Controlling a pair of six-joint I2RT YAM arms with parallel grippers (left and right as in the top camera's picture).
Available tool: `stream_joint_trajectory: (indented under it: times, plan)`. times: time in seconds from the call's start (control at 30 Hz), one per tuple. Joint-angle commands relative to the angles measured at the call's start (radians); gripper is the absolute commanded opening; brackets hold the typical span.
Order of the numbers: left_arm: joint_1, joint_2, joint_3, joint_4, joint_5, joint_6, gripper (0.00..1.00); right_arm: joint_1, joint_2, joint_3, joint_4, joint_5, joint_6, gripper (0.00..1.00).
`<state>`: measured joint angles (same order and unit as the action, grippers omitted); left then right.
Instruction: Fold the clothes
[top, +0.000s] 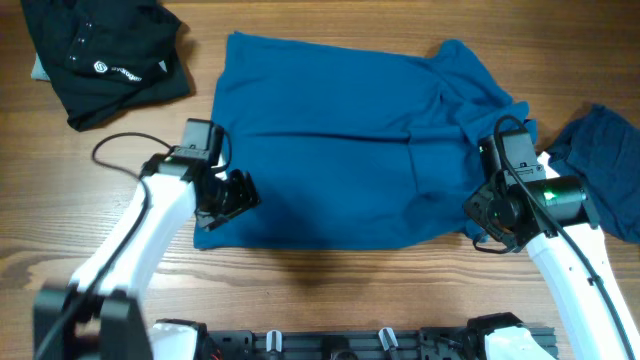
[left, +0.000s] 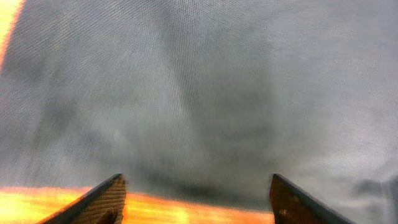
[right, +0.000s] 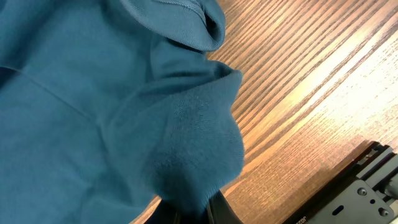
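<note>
A mid-blue T-shirt (top: 340, 150) lies spread across the middle of the table, one of the clothes. My left gripper (top: 240, 195) sits at its near left corner. In the left wrist view this gripper (left: 196, 190) is open, its fingertips (left: 112, 190) wide apart, with the fabric (left: 199, 93) just ahead and bare table between them. My right gripper (top: 485, 215) is at the shirt's near right corner. The right wrist view shows it (right: 199, 211) shut on a bunched fold of the blue shirt (right: 186, 143). A darker blue garment (top: 605, 170) lies at the far right.
A black bag or box with a small white logo stands at the back left. The wooden table (top: 330, 290) shows in front of the shirt. A black rail (top: 350, 340) runs along the near edge, seen also as the rail (right: 360, 186) in the right wrist view.
</note>
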<state>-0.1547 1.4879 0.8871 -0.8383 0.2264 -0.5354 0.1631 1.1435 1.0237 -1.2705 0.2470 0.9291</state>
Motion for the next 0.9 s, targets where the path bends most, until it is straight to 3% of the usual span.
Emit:
stream_joint_trajectory:
  times: [0.0, 0.37, 0.5, 0.63, 0.87]
  plan:
    - [0.009, -0.214, 0.003, -0.103, -0.045, -0.078, 0.81, 0.004, -0.003, 0.024, 0.002, -0.001, -0.014, 0.09]
    - [0.009, -0.452, -0.044, -0.306, -0.085, -0.221, 0.84, 0.004, -0.003, 0.023, 0.002, -0.012, -0.021, 0.08]
    - [0.009, -0.488, -0.172, -0.25, -0.049, -0.306, 0.9, 0.004, -0.004, 0.023, 0.002, -0.012, -0.021, 0.08]
    - [0.009, -0.495, -0.269, -0.112, 0.086, -0.349, 0.92, 0.004, -0.003, 0.023, 0.002, -0.012, -0.039, 0.07]
    - [0.026, -0.491, -0.281, -0.045, 0.026, -0.5, 0.92, 0.004, -0.003, 0.023, -0.006, -0.013, -0.04, 0.08]
